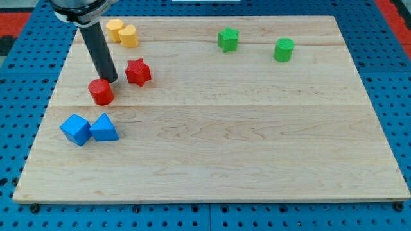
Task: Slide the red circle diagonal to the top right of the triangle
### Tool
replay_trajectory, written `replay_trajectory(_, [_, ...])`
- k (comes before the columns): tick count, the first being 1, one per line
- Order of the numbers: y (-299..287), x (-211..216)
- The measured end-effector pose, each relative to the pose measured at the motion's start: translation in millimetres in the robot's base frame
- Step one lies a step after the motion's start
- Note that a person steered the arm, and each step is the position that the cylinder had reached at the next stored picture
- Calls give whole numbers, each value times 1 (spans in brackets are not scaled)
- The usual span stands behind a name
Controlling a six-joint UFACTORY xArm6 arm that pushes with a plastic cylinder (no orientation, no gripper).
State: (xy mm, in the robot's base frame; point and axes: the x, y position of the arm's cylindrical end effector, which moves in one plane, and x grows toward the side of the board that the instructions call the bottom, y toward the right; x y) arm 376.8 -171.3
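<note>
My rod comes down from the view's top left, and my tip (pixel 111 80) sits on the board (pixel 257 141) just at the upper right edge of the red circle (pixel 101 92), touching it or very nearly so; I cannot tell which. There are no jaws on this arm, only the bare rod, so it has hold of nothing.

The red circle lies in the left part of the board, a little above the middle. The red star (pixel 137 71) is just to its upper right, with my tip between the two, closer to the circle.

Below the red circle, toward the view's bottom left, are two blue blocks side by side and touching: the blue cube (pixel 76 129) on the left and the blue triangle (pixel 103 128) on the right. The red circle is above the triangle, almost straight up from it and slightly to the left, with a clear gap between them.

Near the view's top left, partly beside my rod, two yellow blocks touch each other: a yellow one (pixel 115 29) whose shape I cannot make out and a yellow heart (pixel 128 36) at its right.

Toward the view's top right, well apart from the rest, stand the green star (pixel 227 39) and, further right, the green cylinder (pixel 284 49).
</note>
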Motion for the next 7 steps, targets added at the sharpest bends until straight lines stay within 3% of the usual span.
replay_trajectory(2, [104,-6])
replay_trajectory(3, [42,-18])
replay_trajectory(4, [-55,-15])
replay_trajectory(6, [31,38])
replay_trajectory(7, [-29,41])
